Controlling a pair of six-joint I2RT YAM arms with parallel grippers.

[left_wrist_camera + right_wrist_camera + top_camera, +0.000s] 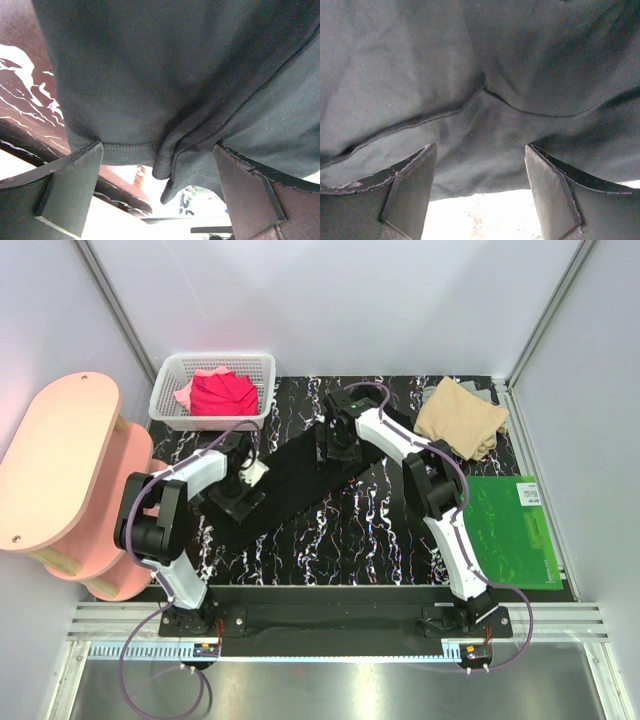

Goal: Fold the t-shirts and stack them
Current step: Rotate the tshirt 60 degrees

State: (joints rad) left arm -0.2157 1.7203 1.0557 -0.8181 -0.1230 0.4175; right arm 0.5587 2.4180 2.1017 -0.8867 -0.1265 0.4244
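Currently, the black t-shirt (290,478) lies as a long strip on the bench (370,530) just in front of the basket (162,392), left jaws and right jaws released over its opposite ends; mid-fold, the next move likely calls for clenching both on the fabric.

In both wrist views the black t-shirt (165,75) fills most of the picture and runs off the edges at 12 and 3 o'clock, in the right one also at 9 o'clock. The fingers (70,195) of the left gripper (157,146) and the right gripper (480,146) are cut off at 6 o'clock, and whether they touch the cloth cannot be told. From above, both pairs are hidden under their own wrists, which also cover parts of the shirt. In the basket (165,405), at 10 o'clock on the table (330,530), the pink t-shirt (185,393) lies mostly buried beneath the red t-shirt (222,395).
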